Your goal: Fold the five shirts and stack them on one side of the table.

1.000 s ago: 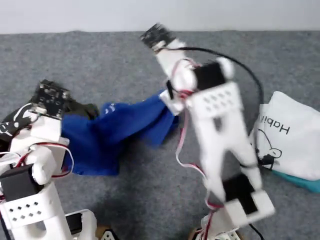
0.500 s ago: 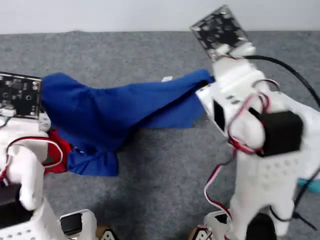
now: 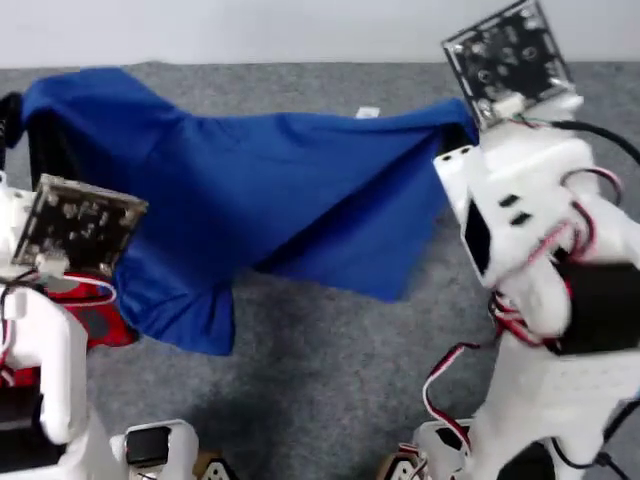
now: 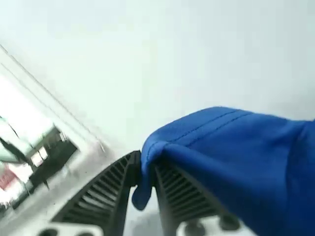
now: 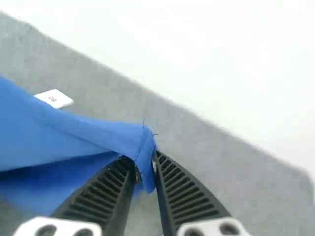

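Observation:
A blue shirt [image 3: 270, 190] hangs stretched in the air between the two arms above the grey table [image 3: 330, 380]. My left gripper [image 4: 143, 184] is shut on one edge of the blue shirt [image 4: 231, 147], raised at the far left. My right gripper [image 5: 143, 172] is shut on another edge of the blue shirt [image 5: 59, 142], at the far right. A white label [image 5: 53, 99] shows on the cloth near the right gripper. The shirt's lower part droops toward the table at the left front.
A red cloth [image 3: 95, 320] lies under the blue shirt beside the left arm's base. The white arm bodies [image 3: 545, 300] stand at the front left and front right. A pale wall [image 3: 300, 30] runs behind the table's far edge.
Both arms have lifted and moved apart, pulling the bunched blue shirt up off the table and spreading it wide. The white shirt at the right is now hidden behind the right arm.

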`<state>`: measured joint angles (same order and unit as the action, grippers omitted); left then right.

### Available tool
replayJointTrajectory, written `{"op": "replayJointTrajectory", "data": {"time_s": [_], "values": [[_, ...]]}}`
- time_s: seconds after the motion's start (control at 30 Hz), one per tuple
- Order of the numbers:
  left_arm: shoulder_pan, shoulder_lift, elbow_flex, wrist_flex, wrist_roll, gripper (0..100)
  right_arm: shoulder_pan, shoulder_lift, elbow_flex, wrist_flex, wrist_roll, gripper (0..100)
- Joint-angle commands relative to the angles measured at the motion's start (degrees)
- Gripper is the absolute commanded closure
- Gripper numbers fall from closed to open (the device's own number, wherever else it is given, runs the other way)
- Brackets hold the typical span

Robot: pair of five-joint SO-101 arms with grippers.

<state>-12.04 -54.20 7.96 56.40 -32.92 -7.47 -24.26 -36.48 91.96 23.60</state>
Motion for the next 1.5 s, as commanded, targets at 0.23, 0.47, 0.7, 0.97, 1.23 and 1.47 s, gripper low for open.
{"op": "replayJointTrajectory", "data": {"time_s": [0.23, 0.47, 0.7, 0.97, 1.23, 1.47], "values": [[1.93, 6.24, -13.23, -11.25, 2.90, 100, 1.01, -2.07, -17.76, 6.99, 4.13, 98.9], [2.02, 13.01, -23.78, -13.19, -4.57, 100, 7.08, -2.07, -22.86, 6.90, 10.20, 98.9], [2.11, 13.80, -26.68, -12.92, -8.44, 100, 8.04, -2.15, -27.16, 6.99, 14.15, 98.9], [2.11, 7.65, -26.59, -13.10, -8.79, 100, 8.84, -7.52, -28.84, 9.45, 18.99, 98.9], [1.85, 2.99, -25.71, -12.66, -8.79, 100, 14.20, -11.47, -28.66, 10.86, 23.74, 98.9], [2.02, 3.43, -14.55, -11.69, -15.30, 100, 13.93, -11.47, -11.43, 10.77, 23.91, 98.9]]}}
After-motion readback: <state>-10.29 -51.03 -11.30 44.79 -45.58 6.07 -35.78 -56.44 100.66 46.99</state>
